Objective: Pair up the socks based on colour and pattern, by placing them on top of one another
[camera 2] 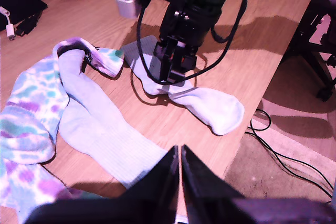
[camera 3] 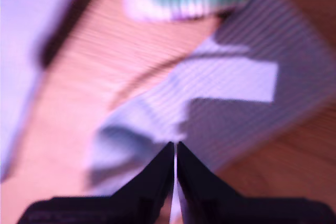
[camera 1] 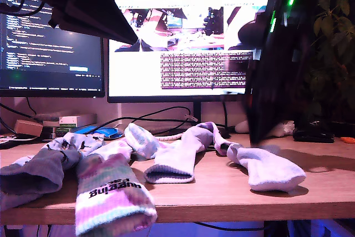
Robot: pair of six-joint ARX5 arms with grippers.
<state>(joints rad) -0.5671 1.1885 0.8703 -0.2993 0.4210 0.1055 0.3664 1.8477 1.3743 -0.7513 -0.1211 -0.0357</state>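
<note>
Several socks lie on the wooden table (camera 1: 222,192). A pale lavender sock with dark figures (camera 1: 39,170) lies at the exterior view's left, and a tie-dye sock with black cuff lettering (camera 1: 113,198) is beside it. A second tie-dye sock (camera 1: 141,140) lies behind. One plain sock (camera 1: 177,162) sits in the middle and another plain sock (camera 1: 269,173) at the exterior view's right. My second gripper (camera 2: 170,74) is down and shut on that plain sock (camera 2: 210,106) near its foot end. My first gripper (camera 2: 179,156) hovers high, shut and holding nothing. The second wrist view is blurred, with my second gripper (camera 3: 174,150) over pale fabric (camera 3: 226,93).
Two monitors (camera 1: 183,43) stand behind the table with cables (camera 1: 161,117) trailing under them. A plant (camera 1: 333,26) is at the exterior view's right. In the first wrist view the table edge (camera 2: 273,66) drops to floor cables (camera 2: 273,140) and a chair base (camera 2: 315,51).
</note>
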